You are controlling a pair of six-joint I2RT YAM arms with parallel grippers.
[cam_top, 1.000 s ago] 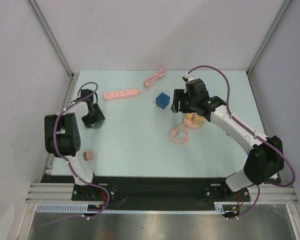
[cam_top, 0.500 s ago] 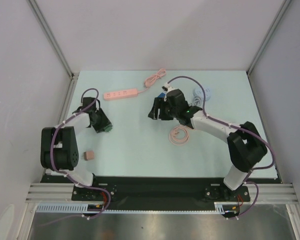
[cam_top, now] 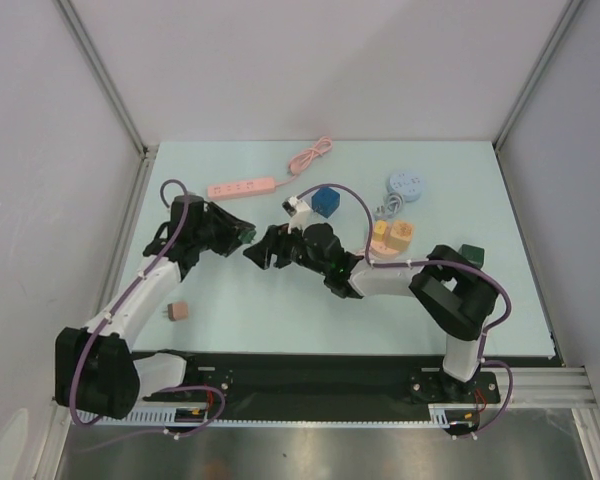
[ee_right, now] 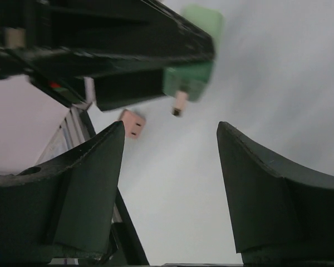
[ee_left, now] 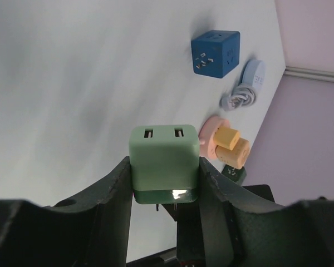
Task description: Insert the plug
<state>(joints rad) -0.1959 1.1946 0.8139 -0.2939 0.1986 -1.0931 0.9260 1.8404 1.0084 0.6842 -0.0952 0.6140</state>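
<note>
From above: holds a green plug in the left end effector, seemingly lifted off the counter, left of centre. Finds the pink power strip at twelve o'clock from that grip, long axis running nine to three, cord trailing off toward two. Places the right end effector just beside the plug at five o'clock, so the left arm sits nearer the strip

Left wrist: shows fingers clamped on both flanks of the plug, two slots on its face; blue cube socket off at one o'clock

Right wrist: shows the right end effector spread wide, gripping nothing, with the plug's prong aimed toward seven. Probably calls for turning the prongs toward the strip's sockets
</note>
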